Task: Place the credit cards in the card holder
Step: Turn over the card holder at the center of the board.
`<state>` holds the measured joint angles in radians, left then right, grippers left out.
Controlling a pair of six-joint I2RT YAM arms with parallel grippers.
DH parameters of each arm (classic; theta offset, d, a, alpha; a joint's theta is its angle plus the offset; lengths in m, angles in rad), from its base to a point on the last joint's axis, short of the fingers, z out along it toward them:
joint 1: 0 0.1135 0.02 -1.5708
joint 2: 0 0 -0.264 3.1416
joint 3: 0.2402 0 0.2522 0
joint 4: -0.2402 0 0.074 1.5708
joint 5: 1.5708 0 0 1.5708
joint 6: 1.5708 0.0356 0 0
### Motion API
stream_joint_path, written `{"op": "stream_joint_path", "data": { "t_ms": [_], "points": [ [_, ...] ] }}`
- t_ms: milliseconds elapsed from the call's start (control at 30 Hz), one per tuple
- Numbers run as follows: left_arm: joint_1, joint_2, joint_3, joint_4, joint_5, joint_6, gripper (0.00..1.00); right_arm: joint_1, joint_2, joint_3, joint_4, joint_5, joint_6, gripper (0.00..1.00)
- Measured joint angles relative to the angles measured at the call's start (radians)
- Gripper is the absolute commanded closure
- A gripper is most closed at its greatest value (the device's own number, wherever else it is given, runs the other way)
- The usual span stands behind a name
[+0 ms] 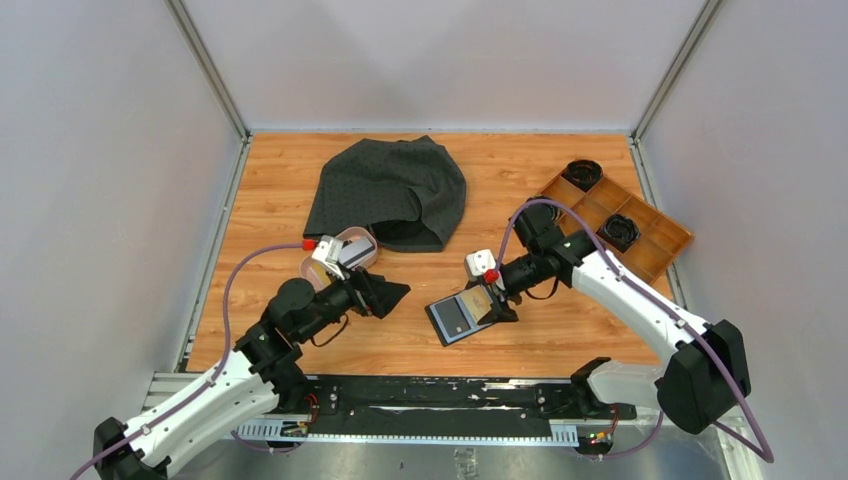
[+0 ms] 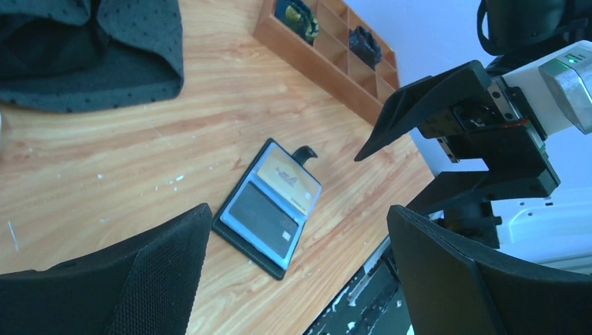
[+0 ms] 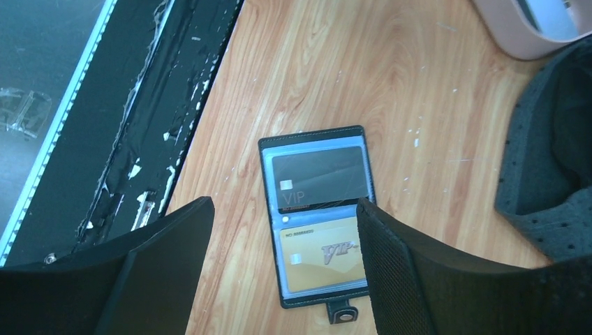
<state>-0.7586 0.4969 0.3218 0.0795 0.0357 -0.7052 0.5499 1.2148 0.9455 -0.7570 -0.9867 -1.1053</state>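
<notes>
There's a clear strip of bare tabletop point(image 1: 418, 338) between the left gripper point(image 1: 395, 293) and the open card holder point(image 1: 452, 321), but the right gripper point(image 1: 497, 303) hangs over the holder's right end. Behind, the dark cloth point(image 1: 390, 185) and pink dish point(image 1: 354, 247) crowd the left, and the wooden tray point(image 1: 645, 232) blocks the far-right corner.

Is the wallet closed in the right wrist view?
No, the wallet lies open, with a dark card and a gold card showing in its pockets.
</notes>
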Motion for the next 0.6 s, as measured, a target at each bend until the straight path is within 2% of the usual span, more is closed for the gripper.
{"op": "stream_joint_path", "data": {
  "t_ms": [300, 600],
  "points": [
    [0.0, 0.011, -0.151, 0.077, 0.048, -0.149, 0.01, 0.0, 0.076, -0.058, 0.02, 0.071, -0.021, 0.22],
    [0.0, 0.08, -0.173, 0.159, 0.095, -0.235, 0.02, 0.0, 0.112, -0.06, 0.045, 0.163, -0.016, 0.23]
  ]
}}
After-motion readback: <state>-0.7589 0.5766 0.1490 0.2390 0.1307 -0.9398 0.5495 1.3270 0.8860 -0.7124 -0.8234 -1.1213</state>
